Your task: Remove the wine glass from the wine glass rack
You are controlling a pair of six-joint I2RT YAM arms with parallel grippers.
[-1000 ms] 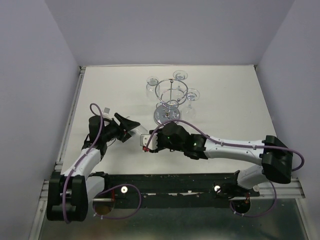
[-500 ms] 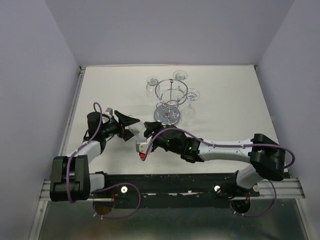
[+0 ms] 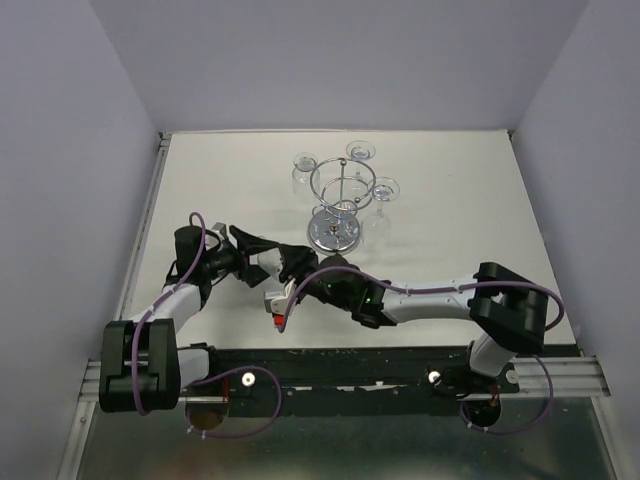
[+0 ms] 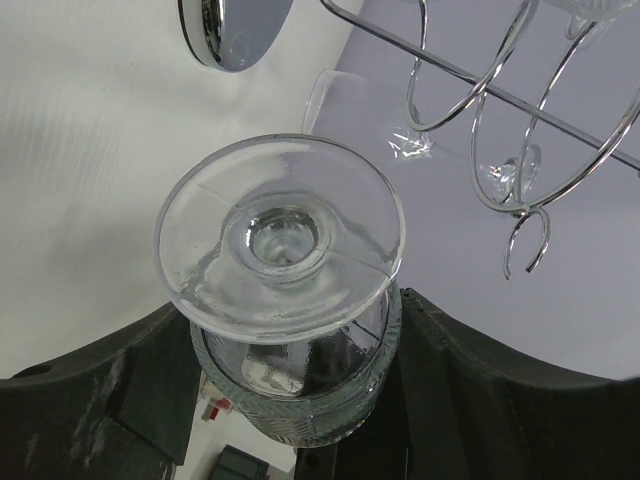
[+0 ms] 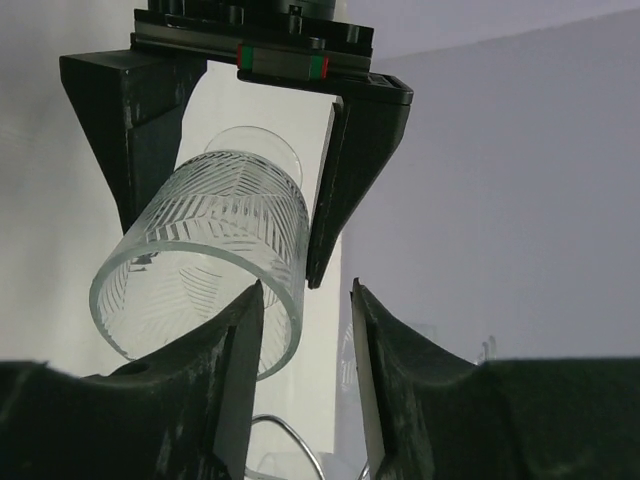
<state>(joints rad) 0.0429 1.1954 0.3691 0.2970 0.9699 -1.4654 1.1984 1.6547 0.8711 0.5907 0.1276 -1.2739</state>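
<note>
Robot lab test cell: bare white desk [image 3: 450,200] boxed by plain grey partition walls [image 3: 340,60] at 9, 12, 3 o'clock; cabled left arm [image 3: 175,300], right arm [image 3: 430,298] bolted to black rail [image 3: 340,365] at 6 o'clock.

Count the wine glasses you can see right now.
4. Three hang from the wine glass rack: left, back, right. The fourth wine glass is in the left claw. Others may be hidden.
</note>
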